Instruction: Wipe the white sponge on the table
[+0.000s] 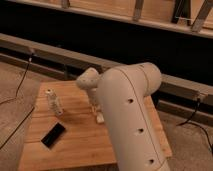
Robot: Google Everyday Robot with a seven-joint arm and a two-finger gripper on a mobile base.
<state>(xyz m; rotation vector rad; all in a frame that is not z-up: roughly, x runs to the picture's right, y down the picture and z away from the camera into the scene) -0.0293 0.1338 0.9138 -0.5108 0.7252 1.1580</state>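
The white sponge (100, 118) lies flat near the middle of the wooden table (80, 145), partly covered by the big white arm. My gripper (97, 110) reaches down from the arm's wrist and holds the sponge between its fingers. The arm's large white link fills the right half of the view and hides the table's right part.
A small upright whitish bottle (53, 103) stands at the table's left. A black flat slab (53, 135) lies at the front left. A dark cable (20, 85) runs along the floor at the left. A dark wall with a ledge stands behind the table.
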